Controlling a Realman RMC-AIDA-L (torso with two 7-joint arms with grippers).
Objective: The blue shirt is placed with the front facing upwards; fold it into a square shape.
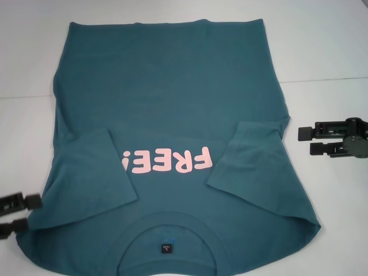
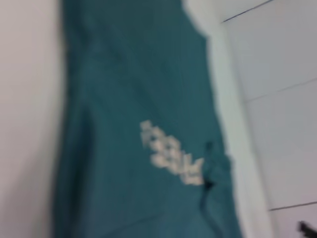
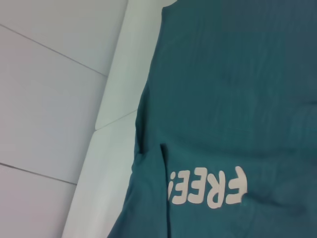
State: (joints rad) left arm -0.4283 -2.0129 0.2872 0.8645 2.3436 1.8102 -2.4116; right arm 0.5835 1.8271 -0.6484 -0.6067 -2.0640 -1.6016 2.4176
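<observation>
Between left gripper (image 1: 14, 214) and right gripper (image 1: 310, 140), blue shirt (image 1: 172, 115), both sleeves folded inward

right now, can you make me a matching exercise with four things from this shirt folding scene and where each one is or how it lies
Things:
1. left gripper
2. right gripper
3. collar tag
4. sleeves

Places or states:
A. inside the round neck, at the near edge of the blue shirt
B. folded inward over the chest, flanking the pink lettering
C. over the white table beside the shirt's right side, open, holding nothing
D. at the shirt's near left corner, open, raised above the cloth edge

Pairs: 1-D, 2-C, 3-A, 4-B
</observation>
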